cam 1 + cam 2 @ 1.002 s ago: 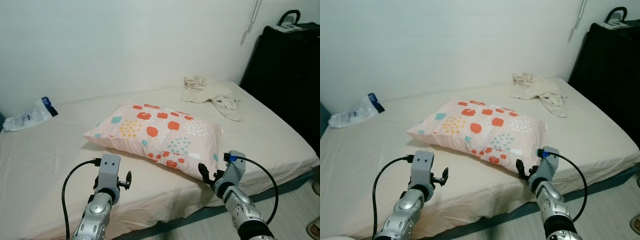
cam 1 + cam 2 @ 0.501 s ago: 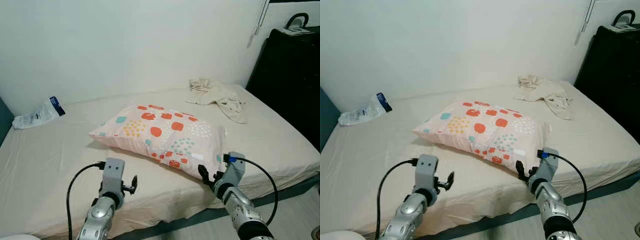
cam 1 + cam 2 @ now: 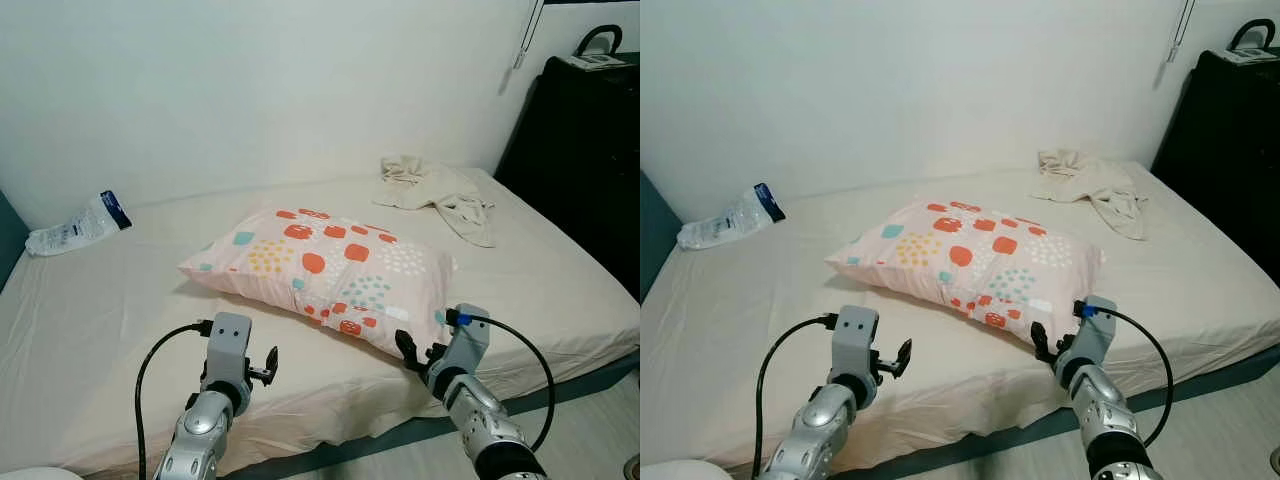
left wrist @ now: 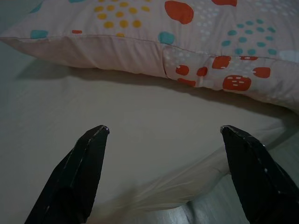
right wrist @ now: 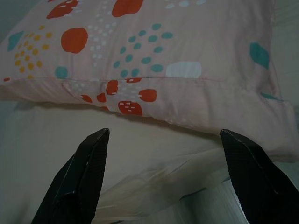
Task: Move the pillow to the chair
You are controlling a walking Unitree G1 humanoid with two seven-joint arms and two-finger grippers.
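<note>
Centrally on the bed (image 3: 90,330) lay the pillow (image 3: 325,270), pink with red, yellow and teal spots, resting flat on the sheet and untouched by either pincer. Its long axis ran obliquely: from the corner at the robot's left, farther from the bed's front edge, to the plump corner at the robot's right, which lay nearest that edge. The long front seam thus faced the robot at a slant.

The right gripper (image 3: 1055,347) hovered just beside that near right corner, a little in front of and below it, fingers spread wide with nothing between them; its wrist view showed the seam lying straight ahead across the span of the two fingers. The left gripper (image 3: 262,365) was held over bare sheet in front of the pillow's left half, likewise spread and empty, with a clear strip of bed between it and the seam. The right arm was therefore judged the nearer, and the pillow lay forward of both, so a two-sided grasp would call for a forward reach, longer on the left.

Elsewhere, crumpled cloth (image 3: 440,190) lay at the far right of the bed, a plastic bag (image 3: 75,225) at the far left, and a black cabinet (image 3: 580,160) stood at the right. No chair could be made out.
</note>
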